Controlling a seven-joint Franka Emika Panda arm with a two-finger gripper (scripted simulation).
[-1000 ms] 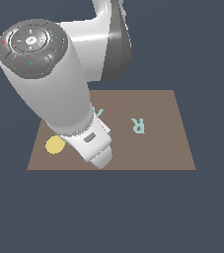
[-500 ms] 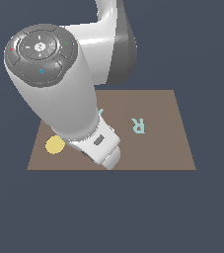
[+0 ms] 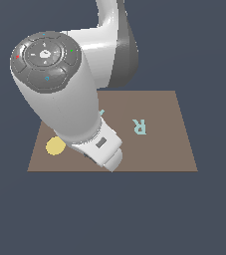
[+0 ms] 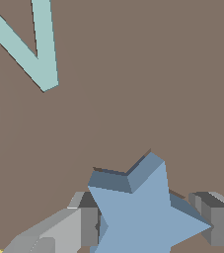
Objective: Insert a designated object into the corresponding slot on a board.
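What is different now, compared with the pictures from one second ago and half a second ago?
The arm shifted slightly toward the exterior view's right; its wrist end now reaches nearer the board's front edge. The yellow disc and letter R stayed put.

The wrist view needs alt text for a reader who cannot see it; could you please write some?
A light-blue star piece sits between the gripper's grey fingers, just above the brown board. A pale teal letter lies flat on the board beyond it.
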